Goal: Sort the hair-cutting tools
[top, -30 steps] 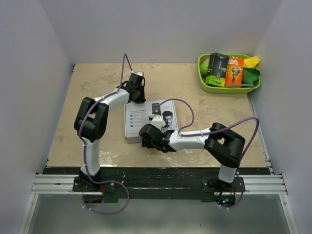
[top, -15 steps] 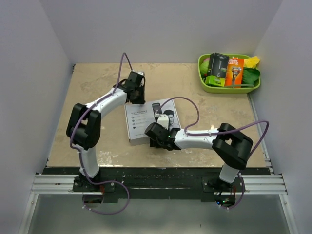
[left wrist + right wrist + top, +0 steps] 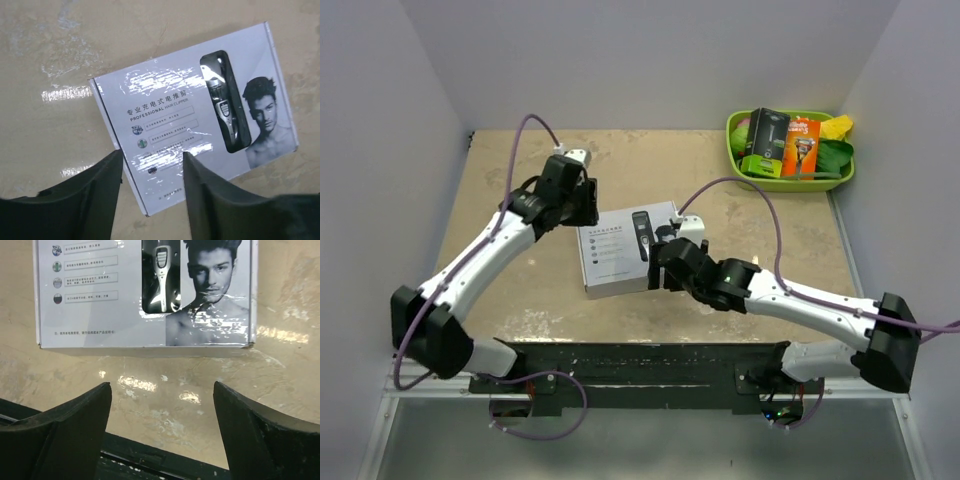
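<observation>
Two robot arms flank a flat grey-white cardboard box printed with a man's portrait [image 3: 625, 250], which lies lid-up near the middle of the beige stone-patterned table [image 3: 520, 170], slightly toward its near edge. The slim black-and-silver electric hair clipper [image 3: 225, 107] sits sealed inside, visible only through the box's narrow window; no combs, cord or small bits can be seen. The left gripper [image 3: 151, 157] hovers over the box's left end with its fingers parted and nothing between them. The right gripper [image 3: 162, 390] hangs off the box's near long edge, spread wide and equally empty. The arms have just let go of the box and are rising away from it, and sorting cannot begin until the tools are out. A lime-green plastic tray [image 3: 745, 180] of packaged razors [image 3: 802, 145] occupies the far right corner.
</observation>
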### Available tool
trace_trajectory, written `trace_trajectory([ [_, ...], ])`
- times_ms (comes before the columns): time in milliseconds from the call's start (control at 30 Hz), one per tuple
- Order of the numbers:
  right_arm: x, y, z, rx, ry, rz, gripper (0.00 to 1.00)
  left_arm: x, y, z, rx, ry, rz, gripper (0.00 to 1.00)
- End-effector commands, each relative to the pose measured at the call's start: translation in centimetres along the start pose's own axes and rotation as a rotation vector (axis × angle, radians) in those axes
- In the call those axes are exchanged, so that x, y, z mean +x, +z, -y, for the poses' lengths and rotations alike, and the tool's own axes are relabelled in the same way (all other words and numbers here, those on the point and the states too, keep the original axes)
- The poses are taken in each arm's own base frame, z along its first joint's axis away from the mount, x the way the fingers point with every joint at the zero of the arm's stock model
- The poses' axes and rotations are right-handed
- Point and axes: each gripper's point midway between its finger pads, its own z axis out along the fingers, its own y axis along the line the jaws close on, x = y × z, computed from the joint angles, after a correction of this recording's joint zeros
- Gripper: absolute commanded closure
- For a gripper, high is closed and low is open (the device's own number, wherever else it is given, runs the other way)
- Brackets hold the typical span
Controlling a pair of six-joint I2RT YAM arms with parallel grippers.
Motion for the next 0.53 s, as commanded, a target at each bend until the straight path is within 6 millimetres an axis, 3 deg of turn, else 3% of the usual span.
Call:
trace_trajectory([
  [0,-4.4,-3.3,1.3,0.036,-0.049,0.122,0.08,-3.1,-6.0,-1.1,0.015,0.008,0.202,0.31],
  [67,-5.9,-4.7,1.8,0.044,-0.056,0.165,0.01,-4.0,-8.2,-1.5,0.012,0.010,0.260,0.01],
  [100,-7.4,-5.7,2.1,0.053,-0.039,0.214,0.02,-3.9,-8.8,-1.9,-0.002,0.016,0.264,0.01],
  [300,-11.1,-8.4,3.7,0.162,-0.055,0.303,0.01,-4.8,-11.3,-2.1,0.006,0.010,0.329,0.01],
  [433,-12.2,-8.9,3.8,0.156,-0.129,0.303,0.01,-5.7,-12.4,-2.0,0.018,0.001,0.386,0.01],
  [500,-13.8,-8.9,5.2,0.215,-0.103,0.320,0.01,-6.6,-12.8,-2.4,-0.005,-0.005,0.426,0.01],
])
